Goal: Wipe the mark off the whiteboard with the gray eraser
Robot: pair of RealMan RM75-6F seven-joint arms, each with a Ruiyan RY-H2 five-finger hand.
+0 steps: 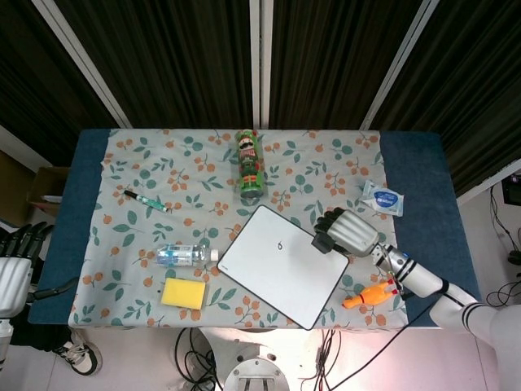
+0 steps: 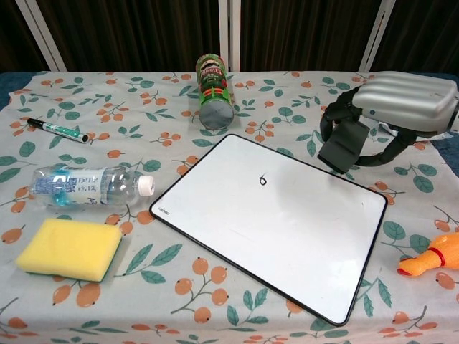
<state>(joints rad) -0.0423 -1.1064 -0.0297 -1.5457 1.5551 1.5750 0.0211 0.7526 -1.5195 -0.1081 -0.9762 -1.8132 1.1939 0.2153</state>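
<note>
Right hand (image 2: 391,115) grips eraser (image 2: 341,145).
Eraser over whiteboard (image 2: 287,229) edge, 2 o'clock of mark (image 2: 263,180). Left hand (image 1: 15,269) open.

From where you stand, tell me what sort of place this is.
Probably a robot test or lab setup, not a home: a table under a floral cloth, black curtains behind, loose cables on the floor, and unrelated props such as a whiteboard and a rubber chicken.

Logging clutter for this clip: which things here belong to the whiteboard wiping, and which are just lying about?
Belong to the job:
whiteboard
mark
gray eraser, held by the right hand

Just lying about:
chip can
water bottle
yellow sponge
marker pen
rubber chicken
packet
</note>
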